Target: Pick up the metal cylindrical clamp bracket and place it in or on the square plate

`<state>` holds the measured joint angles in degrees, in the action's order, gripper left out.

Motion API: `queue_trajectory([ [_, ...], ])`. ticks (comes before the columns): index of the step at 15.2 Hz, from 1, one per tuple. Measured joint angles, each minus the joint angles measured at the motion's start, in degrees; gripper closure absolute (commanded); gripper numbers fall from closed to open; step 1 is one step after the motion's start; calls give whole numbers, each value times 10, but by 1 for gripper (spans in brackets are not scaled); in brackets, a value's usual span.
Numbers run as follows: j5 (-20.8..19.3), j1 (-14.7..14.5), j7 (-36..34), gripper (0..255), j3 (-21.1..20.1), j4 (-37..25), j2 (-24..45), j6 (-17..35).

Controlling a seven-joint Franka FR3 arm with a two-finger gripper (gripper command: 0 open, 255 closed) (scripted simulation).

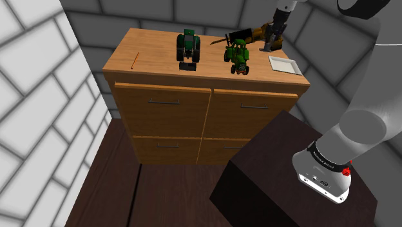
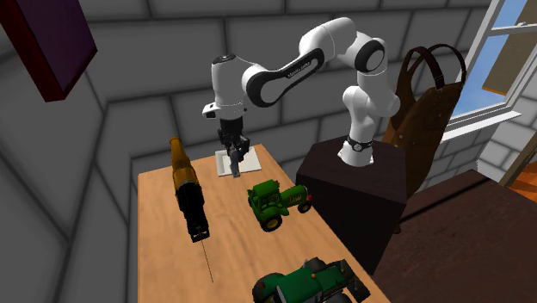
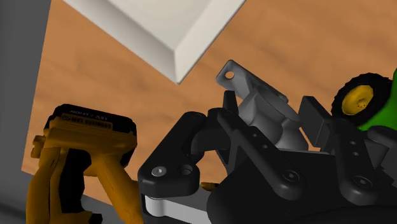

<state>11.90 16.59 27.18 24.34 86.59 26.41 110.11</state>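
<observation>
Clamped on the grey clamp bracket (image 3: 257, 102): the two black fingers of the gripper (image 1: 273, 39), closed against its sides, with a pierced lug poking out beyond the fingertips in the wrist view. Held off the wooden cabinet top (image 1: 154, 55), in the air, close to the white square plate (image 1: 284, 64) and toward its far-left corner in the shoulder view. Kept high, most likely, so as to clear the plate's raised rim before going down. Plate parked at the top's right end in the shoulder view, on the side nearest the dark stand (image 1: 270, 161), probably for an easy reach. Farther left in that view, well apart from the plate: a right toy tractor (image 1: 239, 58) and a left toy tractor (image 1: 188, 46), plus a yellow power tool (image 3: 83, 159) lying along the far edge, just beside the gripper.

Hard to judge: the exact offset from bracket to plate. Looks overlapped with the plate in the second exterior view, yet set back from it in the shoulder view; cannot tell whether already above the rim. Hidden behind the black finger linkages: most of the bracket's body, so no telling its full shape or the contact spots. Cut off by the wrist view's frame: all but one corner of the plate. Masked by the gripper in the shoulder view: the power tool's right end.
</observation>
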Motion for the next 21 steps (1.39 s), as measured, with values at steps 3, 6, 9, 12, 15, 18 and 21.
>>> queue_trajectory([
  [3, -4, 0, 2, 255, 3, 0, -11, -11],
  [6, -11, 12, 26, 255, 14, 31, -37, -6],
  [9, -19, 26, 55, 255, 27, 72, -67, 6],
  [12, -21, 45, 85, 255, 38, 80, -77, 3],
  [15, -26, 59, 111, 255, 49, 105, -94, 11],
  [18, -24, 60, 116, 255, 48, 125, -93, 31],
  [21, -18, 61, 121, 255, 46, 139, -85, 53],
])
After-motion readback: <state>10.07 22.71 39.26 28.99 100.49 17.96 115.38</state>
